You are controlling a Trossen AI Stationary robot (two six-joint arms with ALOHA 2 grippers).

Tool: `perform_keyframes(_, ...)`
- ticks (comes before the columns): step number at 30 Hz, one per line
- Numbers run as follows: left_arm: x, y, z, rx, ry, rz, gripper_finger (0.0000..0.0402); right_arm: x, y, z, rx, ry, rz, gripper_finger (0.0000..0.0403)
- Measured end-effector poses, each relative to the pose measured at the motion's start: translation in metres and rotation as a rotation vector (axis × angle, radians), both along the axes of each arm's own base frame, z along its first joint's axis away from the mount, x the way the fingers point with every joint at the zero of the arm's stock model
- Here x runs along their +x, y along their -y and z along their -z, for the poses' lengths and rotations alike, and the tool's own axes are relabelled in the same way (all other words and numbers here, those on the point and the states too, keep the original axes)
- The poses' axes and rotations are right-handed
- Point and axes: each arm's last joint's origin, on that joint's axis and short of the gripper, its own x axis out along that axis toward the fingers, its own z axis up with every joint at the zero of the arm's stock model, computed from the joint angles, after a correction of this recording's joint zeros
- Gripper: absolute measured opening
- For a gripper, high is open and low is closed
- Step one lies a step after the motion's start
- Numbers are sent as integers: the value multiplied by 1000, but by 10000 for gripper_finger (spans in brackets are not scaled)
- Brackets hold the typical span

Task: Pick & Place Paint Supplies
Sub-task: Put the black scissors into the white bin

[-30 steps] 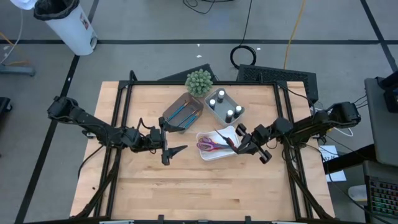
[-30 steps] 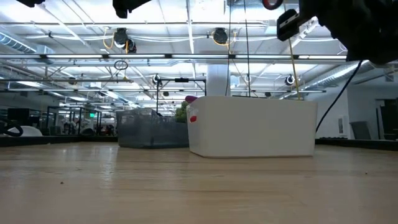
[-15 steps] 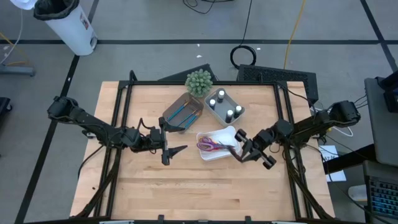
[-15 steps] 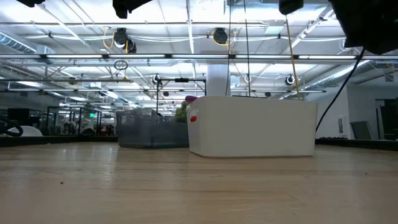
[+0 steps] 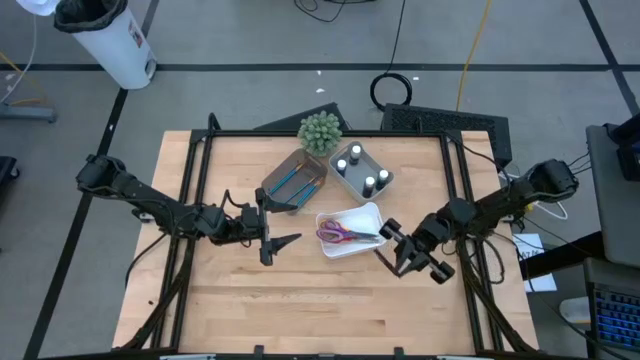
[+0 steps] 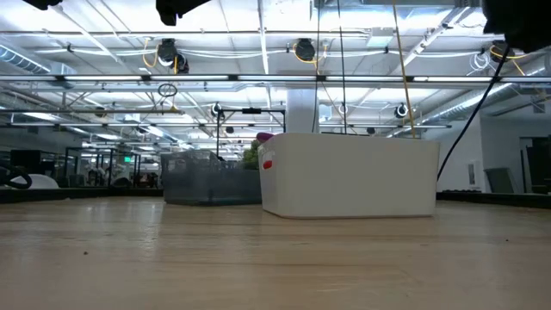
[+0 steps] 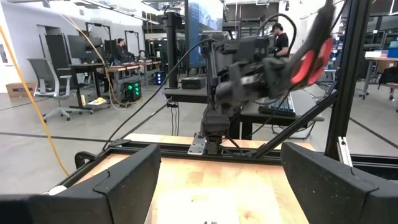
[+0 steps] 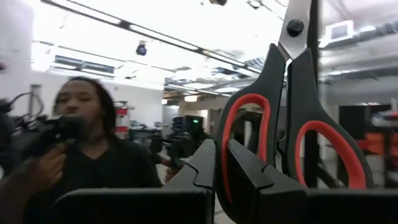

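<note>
The red scissors are pinched tight in the right gripper, right of the frame's middle, and should be let go only once lowered into the white tray, with the spread left gripper parked left of it.

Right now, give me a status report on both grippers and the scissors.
Right gripper shut on black-and-red scissors, beside white tray. Left gripper open, empty, left of tray. Purple scissors in tray. Nothing blocking.

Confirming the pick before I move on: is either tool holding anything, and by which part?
The right tool is shut on the red-and-black scissors, pinching a handle loop. The left tool is open and empty.
</note>
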Motion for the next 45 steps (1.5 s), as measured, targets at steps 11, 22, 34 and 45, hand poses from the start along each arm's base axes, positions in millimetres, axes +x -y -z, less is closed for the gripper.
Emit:
perform_keyframes(11,0,0,0,0,0,0,340,-3,-38,-21,-105,100,-178,12)
perform_keyframes(22,0,0,0,0,0,0,340,0,-40,-18,-129,95,-54,10)
perform_keyframes(34,0,0,0,0,0,0,340,15,-28,-8,-49,-112,533,9)
perform_keyframes(45,0,0,0,0,1,0,340,33,-22,0,-257,-419,967,9)
